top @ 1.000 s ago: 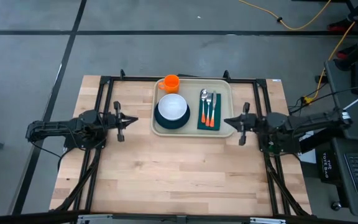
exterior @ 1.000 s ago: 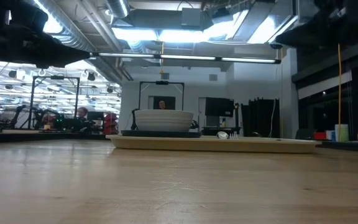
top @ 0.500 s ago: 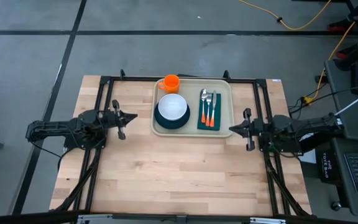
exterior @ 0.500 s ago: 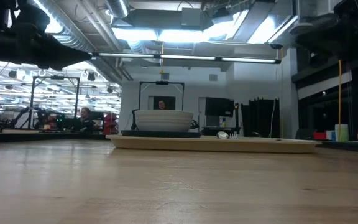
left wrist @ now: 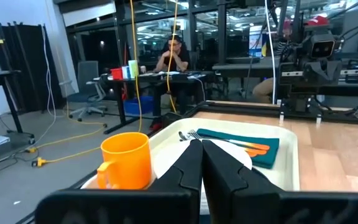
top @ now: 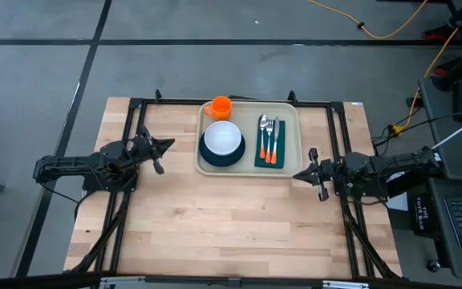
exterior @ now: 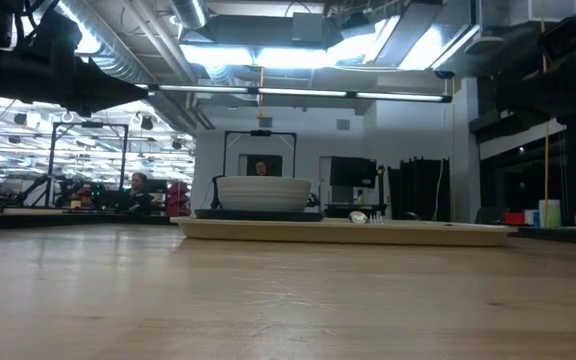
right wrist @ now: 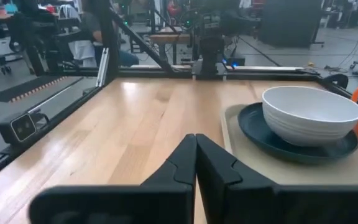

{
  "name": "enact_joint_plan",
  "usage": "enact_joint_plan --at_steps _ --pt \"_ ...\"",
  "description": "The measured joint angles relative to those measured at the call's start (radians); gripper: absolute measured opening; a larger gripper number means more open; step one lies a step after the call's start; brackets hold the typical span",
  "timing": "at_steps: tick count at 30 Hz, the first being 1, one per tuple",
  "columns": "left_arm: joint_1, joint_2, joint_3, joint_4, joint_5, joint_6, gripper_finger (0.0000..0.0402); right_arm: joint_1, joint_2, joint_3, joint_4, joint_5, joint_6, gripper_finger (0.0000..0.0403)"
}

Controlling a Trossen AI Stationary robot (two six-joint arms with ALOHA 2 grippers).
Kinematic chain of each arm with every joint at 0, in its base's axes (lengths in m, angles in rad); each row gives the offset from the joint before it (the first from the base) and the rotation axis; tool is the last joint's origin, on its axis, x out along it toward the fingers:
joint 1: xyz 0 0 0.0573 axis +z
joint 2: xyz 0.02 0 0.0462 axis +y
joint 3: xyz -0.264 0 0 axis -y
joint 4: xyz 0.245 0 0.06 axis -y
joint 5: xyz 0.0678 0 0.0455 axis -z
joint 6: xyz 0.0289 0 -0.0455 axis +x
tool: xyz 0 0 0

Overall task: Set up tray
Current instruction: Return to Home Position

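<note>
The beige tray (top: 288,120) lies flat on the table's far middle (exterior: 348,231). On it stand an orange cup (top: 220,107) at the far left corner, a white bowl (top: 224,136) on a dark teal plate (top: 207,156), and a dark green napkin (top: 269,156) bearing orange-handled cutlery (top: 268,140). My left gripper (top: 169,145) hovers left of the tray, shut and empty (left wrist: 201,143). My right gripper (top: 297,174) hovers off the tray's near right corner, also shut and empty (right wrist: 195,137).
Black frame rails (top: 135,120) run along the table's left and right sides under both arms. Bare wood (top: 231,217) spreads over the near half of the table. A person (left wrist: 174,59) sits at a desk in the room beyond.
My right gripper has drawn toward the table's near edge, away from the tray's right side to its near right corner. My left gripper has swung slightly toward the far edge. Tray and tableware have stayed put.
</note>
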State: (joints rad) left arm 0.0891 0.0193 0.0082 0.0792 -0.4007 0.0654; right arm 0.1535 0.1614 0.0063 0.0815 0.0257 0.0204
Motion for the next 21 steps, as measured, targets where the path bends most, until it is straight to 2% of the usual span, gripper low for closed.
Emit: enact_joint_plan --at_steps 12,15,21 --pt "0.0 0.0 0.0 0.0 0.001 0.0 0.0004 0.0 0.0 0.0 -0.004 0.006 0.162 0.0015" --pt "0.0 0.0 0.0 0.0 0.001 0.0 0.0004 0.0 0.0 0.0 -0.004 0.007 0.157 0.0015" --pt "0.0 0.0 0.0 -0.001 0.001 0.0 0.0006 0.02 -0.013 0.0 -0.002 0.009 -0.006 0.0016"
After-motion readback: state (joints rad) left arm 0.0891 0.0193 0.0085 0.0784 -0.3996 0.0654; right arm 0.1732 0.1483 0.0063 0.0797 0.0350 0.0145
